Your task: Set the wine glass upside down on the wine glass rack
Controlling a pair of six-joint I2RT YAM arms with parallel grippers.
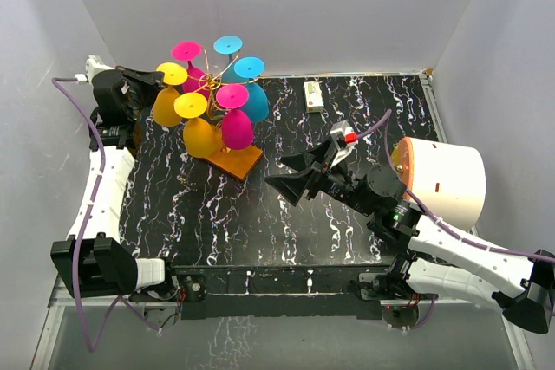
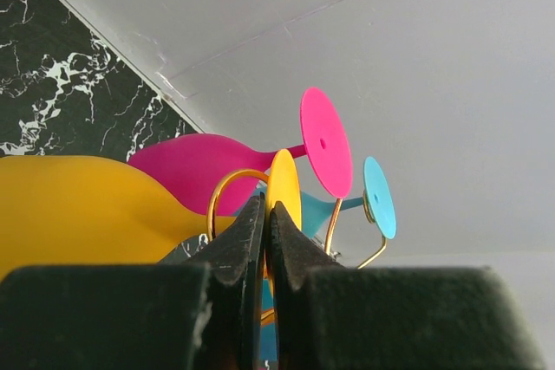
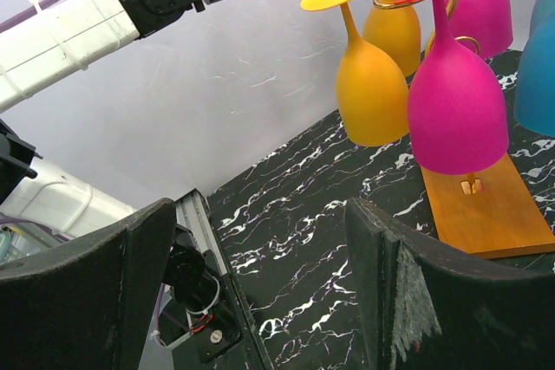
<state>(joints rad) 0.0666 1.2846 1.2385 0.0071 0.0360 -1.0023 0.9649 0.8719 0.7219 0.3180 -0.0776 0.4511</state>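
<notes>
The wine glass rack is a gold wire tree [image 1: 217, 95] on an orange-brown base [image 1: 234, 160], at the back left of the table. Several wine glasses hang on it upside down, in pink, blue and yellow. My left gripper [image 1: 156, 77] is at the rack's left side. It is shut on the flat foot [image 2: 284, 181] of a yellow wine glass [image 1: 166, 107], which hangs bowl down by a wire loop [image 2: 227, 181]. My right gripper [image 1: 290, 176] is open and empty above the table's middle, facing the rack [image 3: 486, 214].
A small white box [image 1: 314, 95] lies on the black marbled table [image 1: 260, 214] near the back wall. A large white cylinder [image 1: 444, 179] stands at the right edge behind my right arm. White walls close in the back and sides.
</notes>
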